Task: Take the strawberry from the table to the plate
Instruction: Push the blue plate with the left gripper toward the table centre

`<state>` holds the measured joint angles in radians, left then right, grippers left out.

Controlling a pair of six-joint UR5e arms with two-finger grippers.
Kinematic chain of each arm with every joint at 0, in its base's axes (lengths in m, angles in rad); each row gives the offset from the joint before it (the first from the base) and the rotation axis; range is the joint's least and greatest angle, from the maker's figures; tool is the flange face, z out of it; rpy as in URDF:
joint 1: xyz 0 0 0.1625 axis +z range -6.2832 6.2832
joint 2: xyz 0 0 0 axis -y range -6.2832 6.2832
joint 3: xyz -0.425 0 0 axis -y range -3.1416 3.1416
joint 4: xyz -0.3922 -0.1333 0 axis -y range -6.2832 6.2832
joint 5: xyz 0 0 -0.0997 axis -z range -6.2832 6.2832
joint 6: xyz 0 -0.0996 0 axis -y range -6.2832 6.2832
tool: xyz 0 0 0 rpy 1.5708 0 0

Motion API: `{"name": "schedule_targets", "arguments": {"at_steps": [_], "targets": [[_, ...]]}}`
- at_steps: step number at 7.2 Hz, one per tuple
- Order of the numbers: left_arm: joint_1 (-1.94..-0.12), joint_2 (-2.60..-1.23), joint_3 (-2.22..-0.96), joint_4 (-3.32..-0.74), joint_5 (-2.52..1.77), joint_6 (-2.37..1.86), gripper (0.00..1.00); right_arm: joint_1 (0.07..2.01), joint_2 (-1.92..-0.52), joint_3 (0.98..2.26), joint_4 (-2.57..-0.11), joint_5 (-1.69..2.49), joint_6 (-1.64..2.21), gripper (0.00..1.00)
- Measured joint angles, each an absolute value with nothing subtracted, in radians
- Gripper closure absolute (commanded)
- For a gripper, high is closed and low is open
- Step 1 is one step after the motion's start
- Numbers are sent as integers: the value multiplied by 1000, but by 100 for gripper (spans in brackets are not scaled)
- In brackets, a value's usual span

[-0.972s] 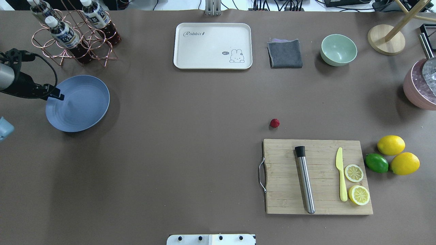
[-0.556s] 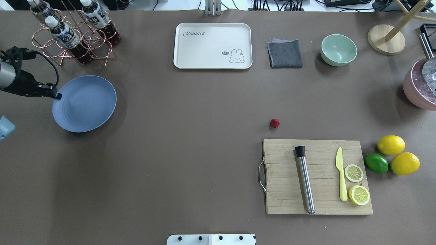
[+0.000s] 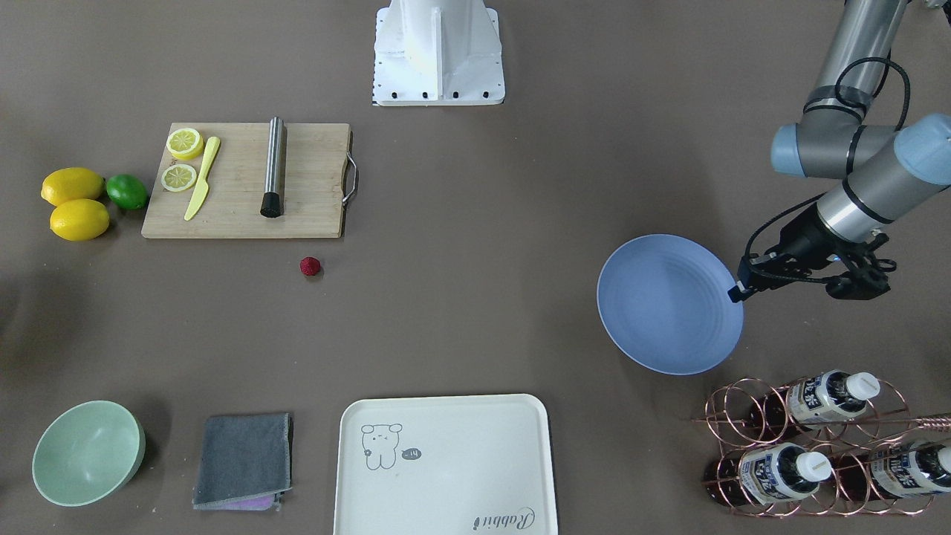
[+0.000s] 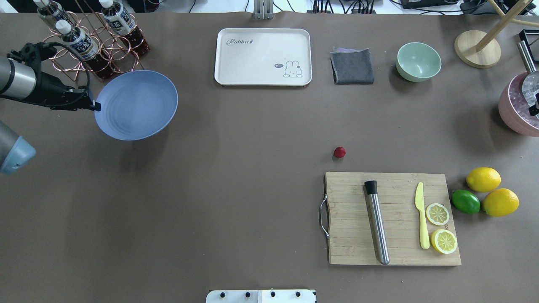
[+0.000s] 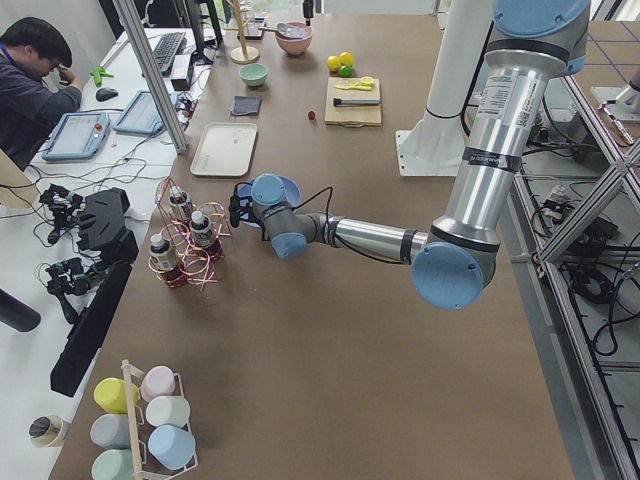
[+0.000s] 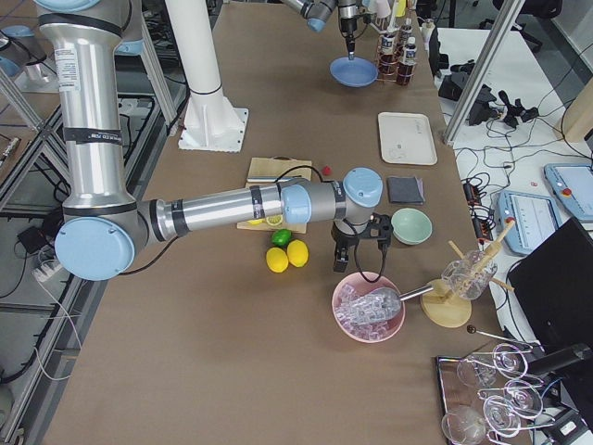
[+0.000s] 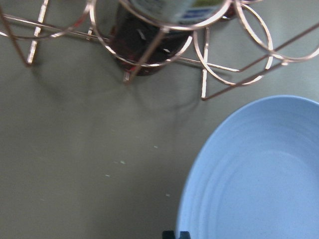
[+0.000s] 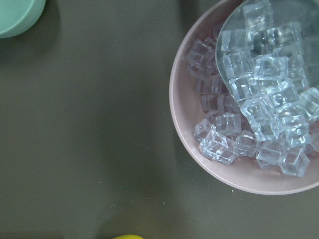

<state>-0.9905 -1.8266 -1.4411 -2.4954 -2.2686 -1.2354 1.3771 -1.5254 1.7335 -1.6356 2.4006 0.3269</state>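
Strawberry (image 4: 340,152) lies well apart from left end effector (image 4: 96,106) gripping plate (image 4: 134,105).

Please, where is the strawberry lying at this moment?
In the overhead view the strawberry lies on the bare table, right of centre. It is just beyond the far edge of the wooden cutting board and does not touch it.

Strawberry (image 4: 340,152) clear above, left & far side, cutting board (image 4: 391,219) close on near side, bottle rack (image 4: 90,46) near far-left rim of plate (image 4: 137,105), table (image 4: 236,168) ctr btwn them open.
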Motion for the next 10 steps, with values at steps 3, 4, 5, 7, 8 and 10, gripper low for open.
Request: {"name": "schedule_targets", "arguments": {"at_steps": [3, 4, 5, 7, 8, 10], "targets": [[-815, -1992, -1482, -2350, -2116, -1397, 100, 1353, -1508, 1732, -1636, 2411, 328, 0], [-761, -2044, -1481, -2300, -2061, -1417, 100, 1349, -1505, 1732, -1636, 2415, 328, 0], [-719, -2074, -1478, -2279, -2018, -1433, 100, 1348, -1504, 1732, -1636, 2419, 328, 0], [-651, -2100, -1477, -2269, -1948, -1442, 100, 1347, -1503, 1732, -1634, 2419, 327, 0], [-625, -2104, -1477, -2268, -1917, -1442, 100, 1346, -1503, 1732, -1631, 2414, 327, 0], [-594, -2112, -1483, -2268, -1875, -1442, 2, 1346, -1501, 1741, -1616, 2412, 327, 0]]}}
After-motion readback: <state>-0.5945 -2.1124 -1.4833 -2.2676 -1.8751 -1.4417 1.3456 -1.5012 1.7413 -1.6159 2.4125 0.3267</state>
